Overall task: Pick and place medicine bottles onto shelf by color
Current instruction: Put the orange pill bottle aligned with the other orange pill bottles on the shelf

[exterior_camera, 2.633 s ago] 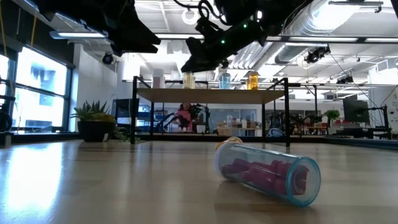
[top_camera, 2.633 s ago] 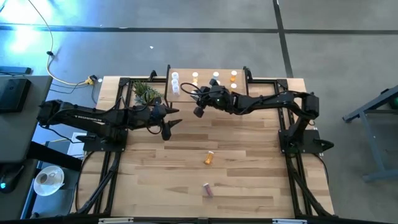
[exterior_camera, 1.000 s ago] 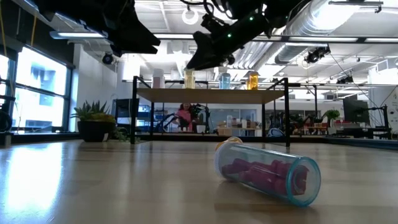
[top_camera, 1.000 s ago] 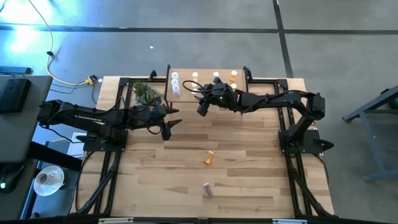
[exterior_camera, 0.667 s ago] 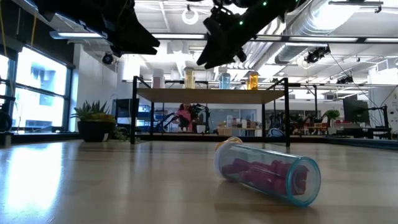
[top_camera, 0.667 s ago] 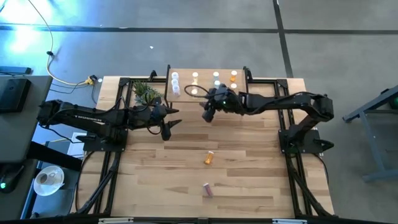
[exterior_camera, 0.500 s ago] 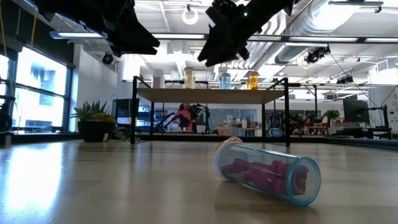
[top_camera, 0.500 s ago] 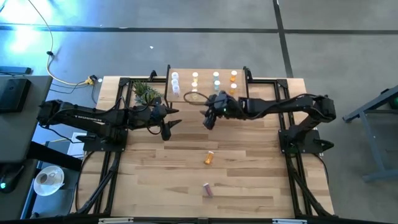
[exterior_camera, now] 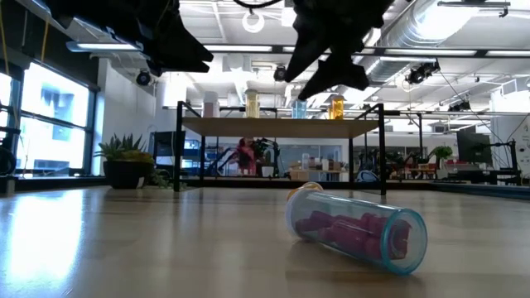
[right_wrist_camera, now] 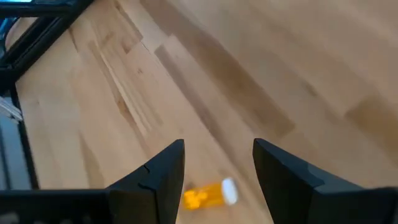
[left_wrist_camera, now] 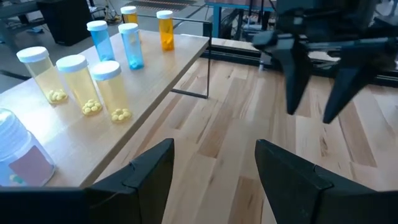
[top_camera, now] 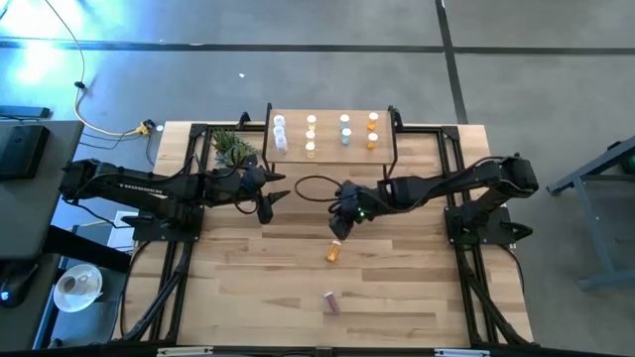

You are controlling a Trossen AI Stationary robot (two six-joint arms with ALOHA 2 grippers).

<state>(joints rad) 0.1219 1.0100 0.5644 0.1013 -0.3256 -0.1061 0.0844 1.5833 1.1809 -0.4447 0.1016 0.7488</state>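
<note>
Right gripper [top_camera: 339,226] above orange bottle [top_camera: 334,251] lying on desk [top_camera: 397,288], fingers spread, empty; light, smooth, likely to roll; pinch mid-body across its width.

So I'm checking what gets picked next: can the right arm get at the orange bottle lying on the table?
Probably yes. The right pincer hangs open just above the orange bottle, with bare table around it and nothing between them.
</note>
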